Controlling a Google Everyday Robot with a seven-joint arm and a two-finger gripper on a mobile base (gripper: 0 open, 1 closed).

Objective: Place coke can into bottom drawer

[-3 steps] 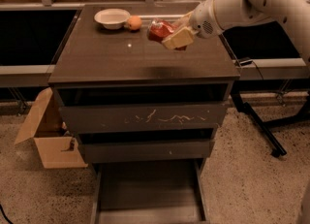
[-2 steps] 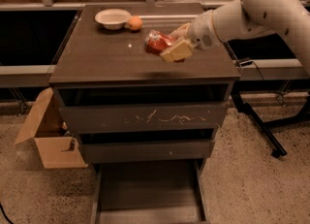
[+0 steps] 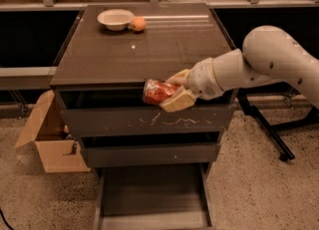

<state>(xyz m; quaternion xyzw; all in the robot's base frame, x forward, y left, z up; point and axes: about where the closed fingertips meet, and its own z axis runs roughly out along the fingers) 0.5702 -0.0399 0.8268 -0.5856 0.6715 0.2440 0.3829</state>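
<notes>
Red can [image 3: 157, 92] lies sideways, clamped in the tool [image 3: 174, 90] at the bench [image 3: 149, 50] front edge, above the pulled-out bottom drawer [image 3: 152, 196].

Nothing legible — not on the coke can [image 3: 155, 92] in the hand [image 3: 170, 93] at cabinet [image 3: 99, 122] front.

The end effector [image 3: 172, 92] hung at the worktop's [image 3: 164, 50] front edge. Well behind it, toward the view's left, a white bowl [image 3: 115, 19] touched an orange [image 3: 138, 23]. Just below it ran a scratched drawer front [image 3: 149, 122]. Lower left stood an open cardboard box [image 3: 50, 142].
</notes>
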